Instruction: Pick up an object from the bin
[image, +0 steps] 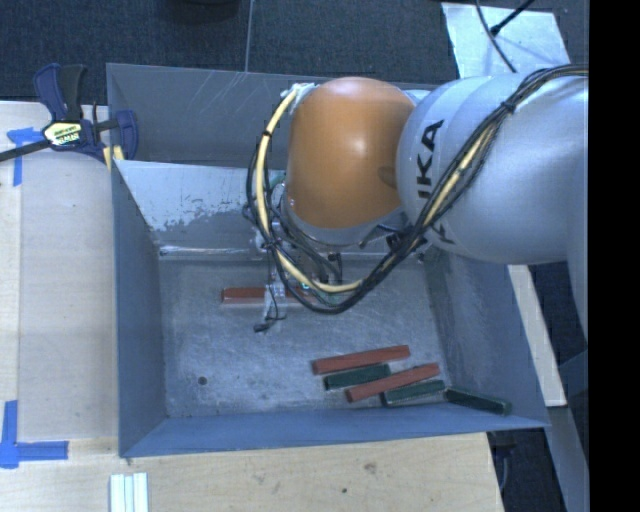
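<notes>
My gripper (270, 308) hangs below the arm's orange cover, low over the middle of the bin floor. A red-brown bar (242, 295) lies flat under it, showing on both its left and right sides. Whether the gripper has that bar in its grasp is hidden. Further off, toward the front right, lies another red-brown bar (361, 359) with a dark green bar (356, 377) right beside it.
A heap of sticks sits in the front right corner: another red-brown bar (393, 383) and two dark green ones (413, 394) (478, 402). The arm and its cables cover the back right of the bin. Apart from the bar under the gripper, the left half of the floor is bare grey metal.
</notes>
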